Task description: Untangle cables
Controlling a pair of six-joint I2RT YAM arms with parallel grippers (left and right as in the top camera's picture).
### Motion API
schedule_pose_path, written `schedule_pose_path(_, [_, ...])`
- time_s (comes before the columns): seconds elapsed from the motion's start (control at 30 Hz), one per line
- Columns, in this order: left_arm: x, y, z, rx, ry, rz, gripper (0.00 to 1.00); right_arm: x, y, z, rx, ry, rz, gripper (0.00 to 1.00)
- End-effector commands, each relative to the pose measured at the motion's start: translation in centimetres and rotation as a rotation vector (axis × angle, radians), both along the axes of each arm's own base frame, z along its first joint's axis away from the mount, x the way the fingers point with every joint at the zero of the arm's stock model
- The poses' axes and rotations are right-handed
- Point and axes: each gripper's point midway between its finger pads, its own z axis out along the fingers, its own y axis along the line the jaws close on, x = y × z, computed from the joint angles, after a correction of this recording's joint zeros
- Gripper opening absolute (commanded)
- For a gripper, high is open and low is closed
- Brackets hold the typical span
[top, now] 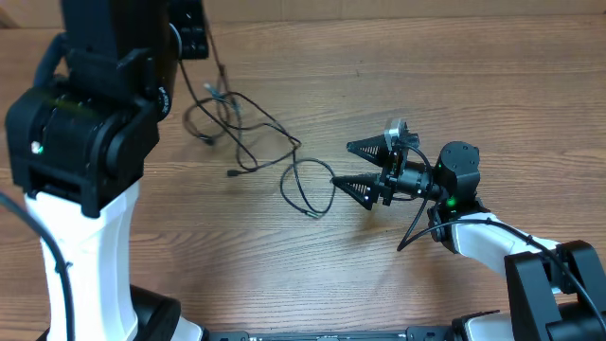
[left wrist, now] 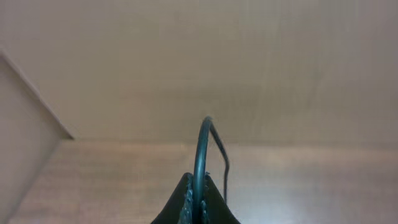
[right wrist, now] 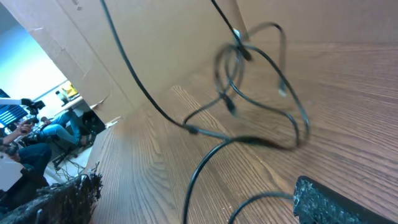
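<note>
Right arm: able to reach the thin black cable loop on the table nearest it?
Probably yes: right gripper is open, facing the thin black cable loop, with only wooden table between them.

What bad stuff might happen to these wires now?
The left gripper pinches one thin cable up in the air. Pulling higher might tighten the tangled bunch instead of freeing it, or the cable might slip out. The right gripper is open and holds nothing, so the whole bunch could just drag across the table.
</note>
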Motion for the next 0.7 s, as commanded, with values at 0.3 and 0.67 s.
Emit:
schedule_pose_path(0.3, [-0.8, 1.0, 0.7, -0.067, -0.025, 0.06, 0.04, 0.2, -0.1, 0.6, 0.003, -0.016, -0.005, 1.0])
schedule_pose_path(0.67, [0.8, 0.2, 2.1, -0.184, -0.11, 0.069, 0.04, 0.2, -0.1, 0.6, 0.003, -0.016, -0.005, 1.0])
